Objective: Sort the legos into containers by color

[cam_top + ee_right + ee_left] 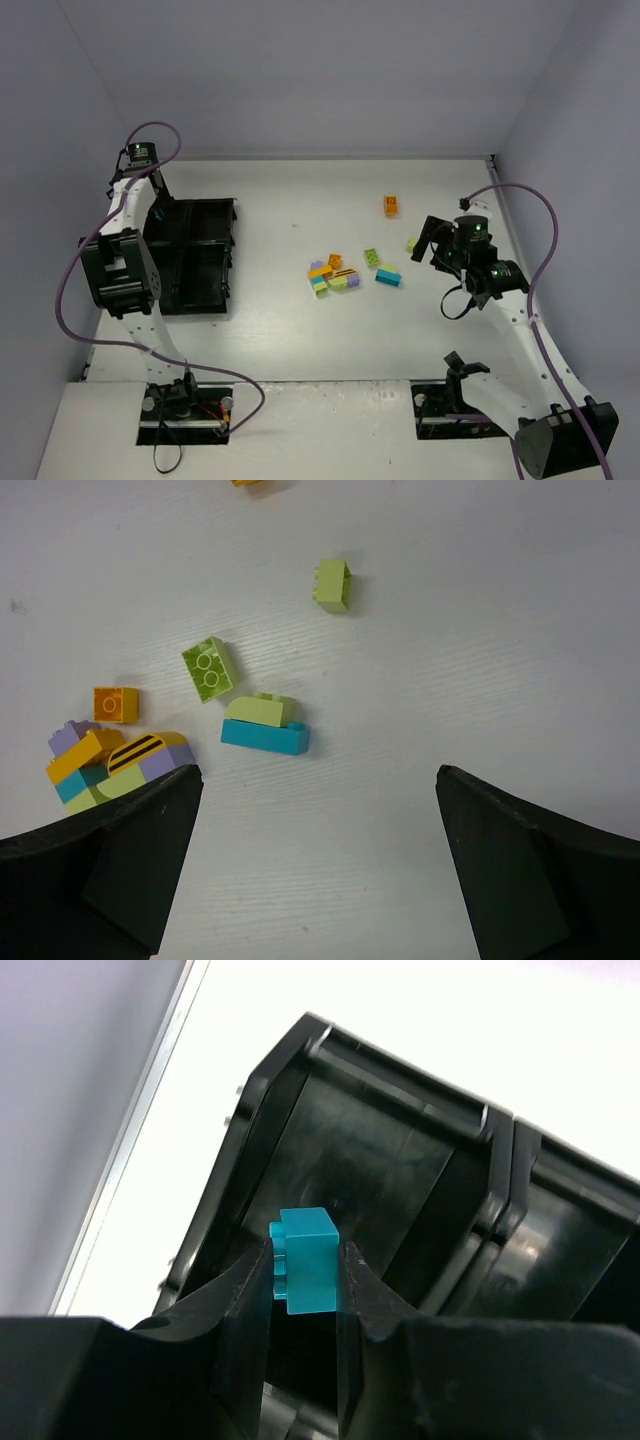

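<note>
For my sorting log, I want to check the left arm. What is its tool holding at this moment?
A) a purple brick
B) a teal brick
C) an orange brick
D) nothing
B: the left wrist view shows the left tool shut on a teal brick, above a compartment of the black tray.

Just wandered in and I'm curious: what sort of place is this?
Probably a robotics lab test bench: a left arm and a right arm bolted to a white table boxed in by plain walls, with toy bricks and a black divided tray laid out for sorting practice.
</note>
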You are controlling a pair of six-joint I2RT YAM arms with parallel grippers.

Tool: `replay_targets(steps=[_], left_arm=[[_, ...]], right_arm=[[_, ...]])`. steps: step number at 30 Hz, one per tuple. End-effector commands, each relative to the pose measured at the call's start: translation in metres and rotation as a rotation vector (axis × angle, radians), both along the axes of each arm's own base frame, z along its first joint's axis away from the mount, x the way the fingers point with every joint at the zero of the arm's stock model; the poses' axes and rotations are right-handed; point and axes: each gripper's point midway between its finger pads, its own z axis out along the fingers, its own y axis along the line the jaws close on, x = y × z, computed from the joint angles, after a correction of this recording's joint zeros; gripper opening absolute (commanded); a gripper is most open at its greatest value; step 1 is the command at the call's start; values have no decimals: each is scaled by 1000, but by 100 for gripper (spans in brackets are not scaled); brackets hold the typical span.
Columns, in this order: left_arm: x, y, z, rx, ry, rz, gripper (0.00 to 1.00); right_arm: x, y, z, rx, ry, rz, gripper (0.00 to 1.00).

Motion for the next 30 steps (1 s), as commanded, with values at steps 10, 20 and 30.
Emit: replay_targets(steps=[10, 20, 30], left_arm=[[57, 13, 7, 5, -109, -25, 21], [57, 14, 14, 9, -125, -17, 42], [27, -20, 84, -105, -215, 18, 61]], right_arm=[[17, -1, -7, 2, 2, -49, 100], [30, -6, -14, -14, 3, -101, 100], [70, -18, -22, -64, 26, -218, 95]])
